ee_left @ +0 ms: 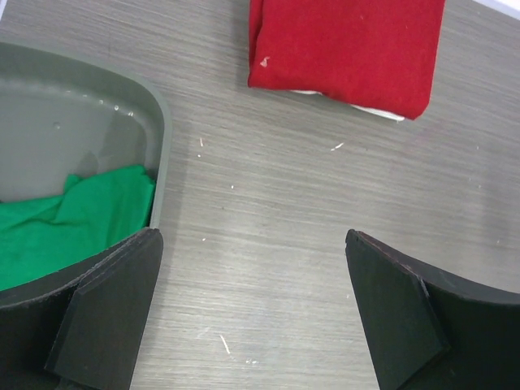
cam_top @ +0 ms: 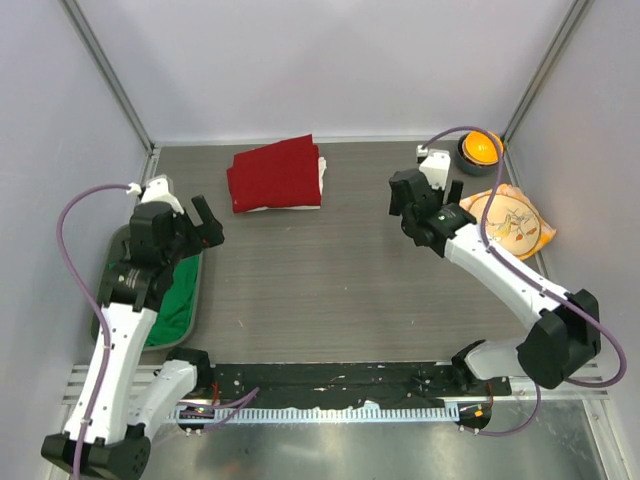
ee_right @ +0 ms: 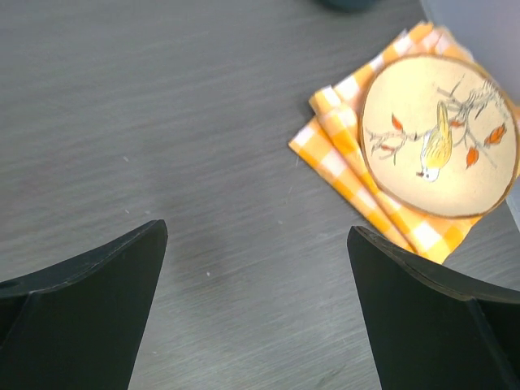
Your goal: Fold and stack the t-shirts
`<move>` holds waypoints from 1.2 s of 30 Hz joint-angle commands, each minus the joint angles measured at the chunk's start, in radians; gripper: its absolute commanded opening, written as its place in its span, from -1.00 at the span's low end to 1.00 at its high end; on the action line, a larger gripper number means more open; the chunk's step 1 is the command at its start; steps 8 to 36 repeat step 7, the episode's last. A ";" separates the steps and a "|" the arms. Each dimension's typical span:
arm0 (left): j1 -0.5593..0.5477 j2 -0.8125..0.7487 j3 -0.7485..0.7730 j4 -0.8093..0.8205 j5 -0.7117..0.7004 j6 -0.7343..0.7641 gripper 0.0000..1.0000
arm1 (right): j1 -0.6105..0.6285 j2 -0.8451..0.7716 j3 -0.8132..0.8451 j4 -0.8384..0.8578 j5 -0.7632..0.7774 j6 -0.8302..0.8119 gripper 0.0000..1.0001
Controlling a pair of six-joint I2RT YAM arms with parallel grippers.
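Red t-shirt [ee_left: 345, 49], atop the white t-shirt [ee_left: 390, 114], is lying at one o'clock from the left jaws, gaping empty like the right jaws.

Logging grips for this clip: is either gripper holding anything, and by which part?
Nothing is held: the left gripper and right gripper both stand open and empty.

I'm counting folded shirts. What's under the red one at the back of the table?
A white t-shirt, it seems: only a thin white edge shows beneath the red t-shirt. The red covers the rest, so its fold cannot be checked.
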State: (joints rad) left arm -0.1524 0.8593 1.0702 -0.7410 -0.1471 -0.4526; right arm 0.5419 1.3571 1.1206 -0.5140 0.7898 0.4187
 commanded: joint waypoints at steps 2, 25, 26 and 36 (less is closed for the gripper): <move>-0.004 -0.144 -0.094 0.071 0.018 0.049 1.00 | -0.002 -0.134 0.157 0.006 0.037 -0.125 0.99; -0.004 -0.203 -0.090 0.062 -0.035 0.072 0.99 | -0.002 -0.150 0.209 -0.034 0.003 -0.159 0.99; -0.004 -0.203 -0.090 0.062 -0.035 0.072 0.99 | -0.002 -0.150 0.209 -0.034 0.003 -0.159 0.99; -0.004 -0.203 -0.090 0.062 -0.035 0.072 0.99 | -0.002 -0.150 0.209 -0.034 0.003 -0.159 0.99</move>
